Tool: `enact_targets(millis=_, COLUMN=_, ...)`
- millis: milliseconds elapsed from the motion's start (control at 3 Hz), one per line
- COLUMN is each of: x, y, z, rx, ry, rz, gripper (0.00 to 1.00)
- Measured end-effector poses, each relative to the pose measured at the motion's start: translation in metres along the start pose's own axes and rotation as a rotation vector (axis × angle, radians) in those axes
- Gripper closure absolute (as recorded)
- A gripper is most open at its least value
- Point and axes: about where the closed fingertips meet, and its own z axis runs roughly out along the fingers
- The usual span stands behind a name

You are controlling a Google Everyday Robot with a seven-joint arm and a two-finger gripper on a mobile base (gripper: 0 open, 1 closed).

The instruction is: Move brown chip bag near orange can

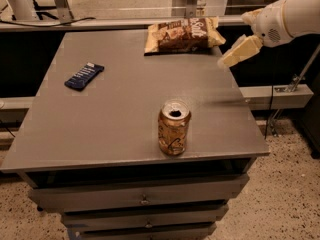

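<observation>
Hovering just off the far right edge of the tabletop point(125, 104), the gripper point(235, 53) hangs beside the brown chip bag point(182, 34), close but not touching it. It carries nothing, and it stands fully open. The step looks like the approach to the grasp. The bag lies flat at the far edge, well apart from the orange can point(174, 128) upright near the front. Next, the gripper must swing left over the bag and drop onto it.
</observation>
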Motion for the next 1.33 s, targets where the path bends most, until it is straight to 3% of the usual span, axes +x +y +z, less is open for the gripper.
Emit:
enact_targets(millis=333, x=0.004, y=-0.001, z=0.008, rx=0.010, ry=-0.061, rz=0.039, gripper=0.00)
enact_targets(millis=667, x=0.015, y=-0.014, z=0.038, rx=0.038, ry=-0.179, rz=0.124, gripper=0.00)
enact_targets(millis=1000, x=0.023, y=-0.050, z=0.080, rx=0.128, ry=-0.263, rz=0.167, gripper=0.00)
enact_targets(millis=1333, x=0.028, y=-0.091, z=0.114, rx=0.220, ry=-0.295, rz=0.179, gripper=0.00)
